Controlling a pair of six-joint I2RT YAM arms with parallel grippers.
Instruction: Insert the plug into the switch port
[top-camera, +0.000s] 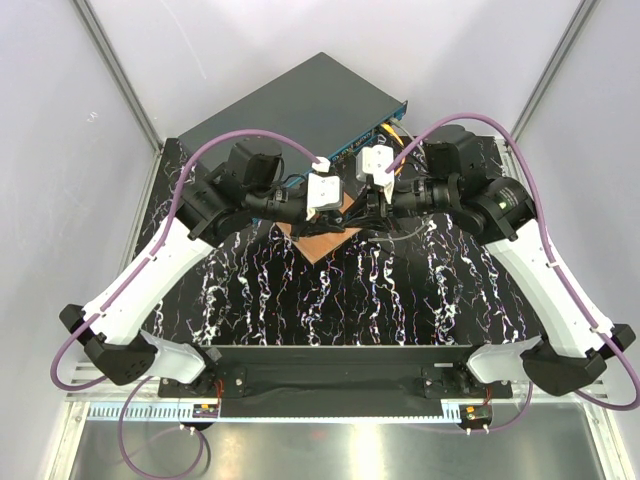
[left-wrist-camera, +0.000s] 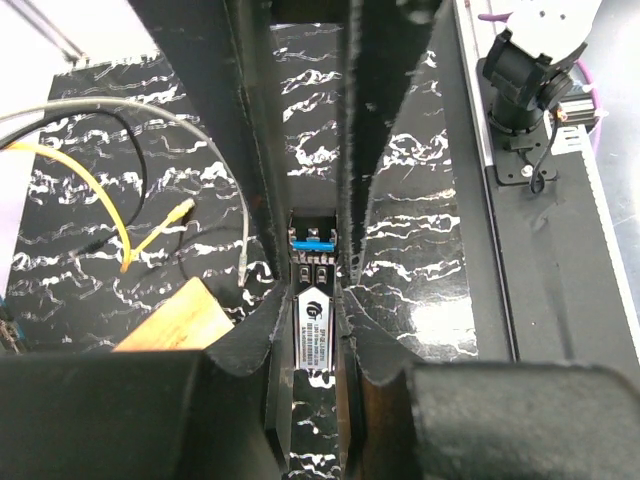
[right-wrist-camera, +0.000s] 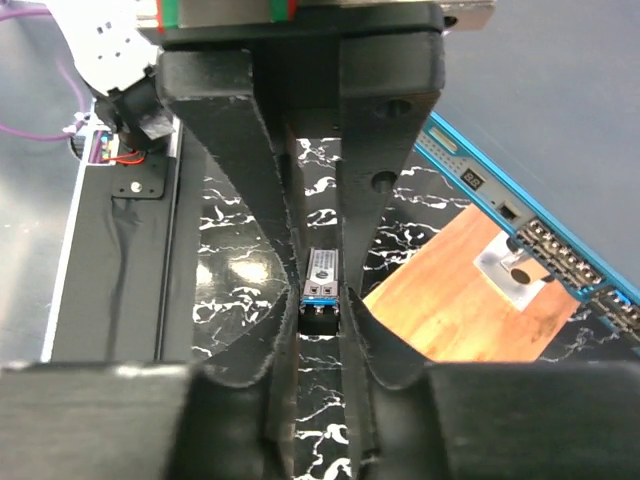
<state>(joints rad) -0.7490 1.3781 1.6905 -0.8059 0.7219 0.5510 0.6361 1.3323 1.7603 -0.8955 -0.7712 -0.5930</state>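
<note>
Metal plug (left-wrist-camera: 315, 335) sits pinched between both grippers above the middle of the desk. The left gripper (left-wrist-camera: 315, 305) clamps one end and the right gripper (right-wrist-camera: 322, 312) looks pressed onto the other (probably a handover for better aim), near the switch port (right-wrist-camera: 560, 255).

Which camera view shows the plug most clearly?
The left wrist view: the plug lies lengthwise in the left gripper, its white label and blue end visible. The right wrist view shows it smaller, inside the right gripper. In the top view the grippers hide it.
</note>
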